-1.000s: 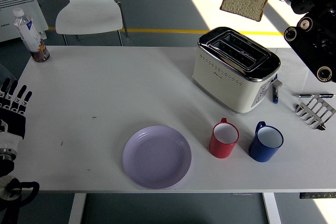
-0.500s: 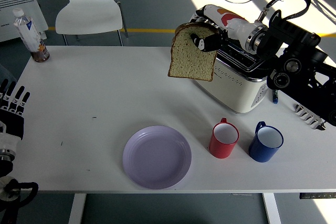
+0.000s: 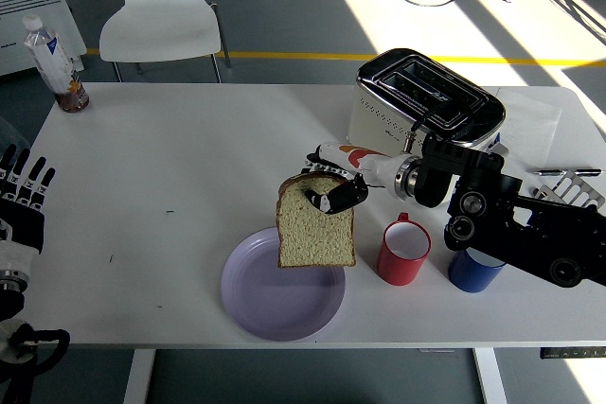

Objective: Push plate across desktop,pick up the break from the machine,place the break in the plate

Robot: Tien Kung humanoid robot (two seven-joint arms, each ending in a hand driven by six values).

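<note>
Since the earlier frame the right arm has swung down and left from beside the toaster, carrying the bread from above the toaster's left end to a spot low over the plate.

Tabletop [image 3: 170,167]: white, carries everything below.
Toaster [image 3: 426,115]: cream body, chrome top, at the back right, slots empty.
Plate [image 3: 275,300]: lilac, near the front edge, left of the mugs; nothing lies flat in it.
Bread [image 3: 316,224]: one slice, held upright, its lower edge over the plate's far right rim; contact with the plate cannot be told.
Red mug [image 3: 405,253] just right of the plate; blue mug [image 3: 473,270] partly behind the arm.
Right hand [image 3: 336,188]: fingers pinched on the slice's top edge.
Left hand [image 3: 21,201]: fingers spread, empty, at the left edge.
</note>
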